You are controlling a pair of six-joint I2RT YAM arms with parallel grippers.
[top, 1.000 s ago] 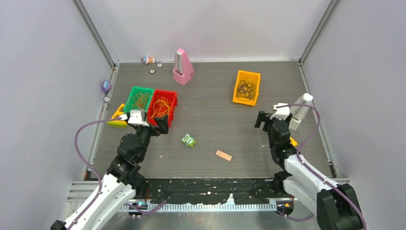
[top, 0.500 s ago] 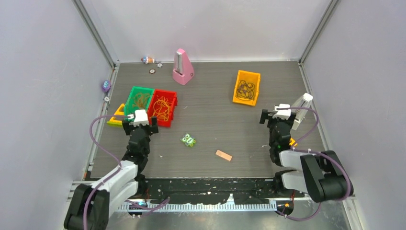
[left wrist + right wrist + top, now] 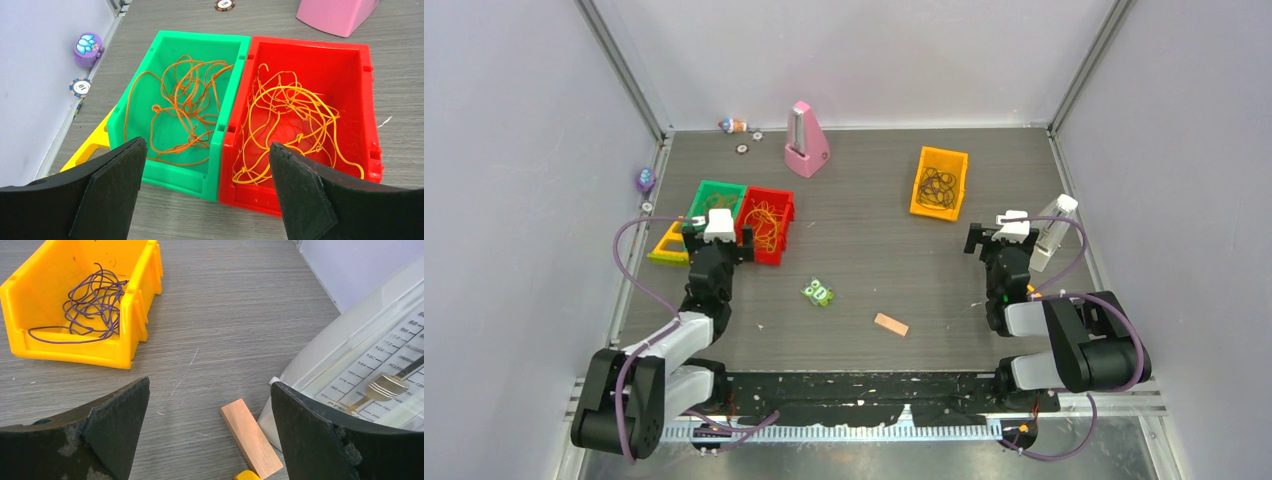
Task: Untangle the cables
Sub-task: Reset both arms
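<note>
Both arms sit folded low at the near edge of the table [image 3: 874,345]. The left gripper [image 3: 206,147] has its fingers spread wide with nothing between them, and it hangs just in front of two bins. Same deal on the other side: the right gripper [image 3: 210,385] is spread wide and holding nothing.

Out in the middle there's a tan block [image 3: 890,324] and, a bit further up, a little green toy [image 3: 818,292], both just lying loose. Under the right gripper a wooden block [image 3: 250,437] lies just beside the foot of a clear metronome [image 3: 360,365].

The cables are already sorted by colour. The orange strands [image 3: 182,107] are a loose tangle in the green bin [image 3: 200,35]. The yellow strands [image 3: 290,120] are in the red bin [image 3: 310,44], which touches the green one on its right. The dark purple strands [image 3: 90,302] sit in a yellow-orange bin [image 3: 132,325], well apart on the right side.

A yellow frame-shaped piece [image 3: 92,142] pokes out at the left of the green one. Past it, by the wall, are a poker chip [image 3: 80,87] and a small purple thing with a petal design [image 3: 88,45]. A pink metronome [image 3: 805,140] stands upright at the far end.
</note>
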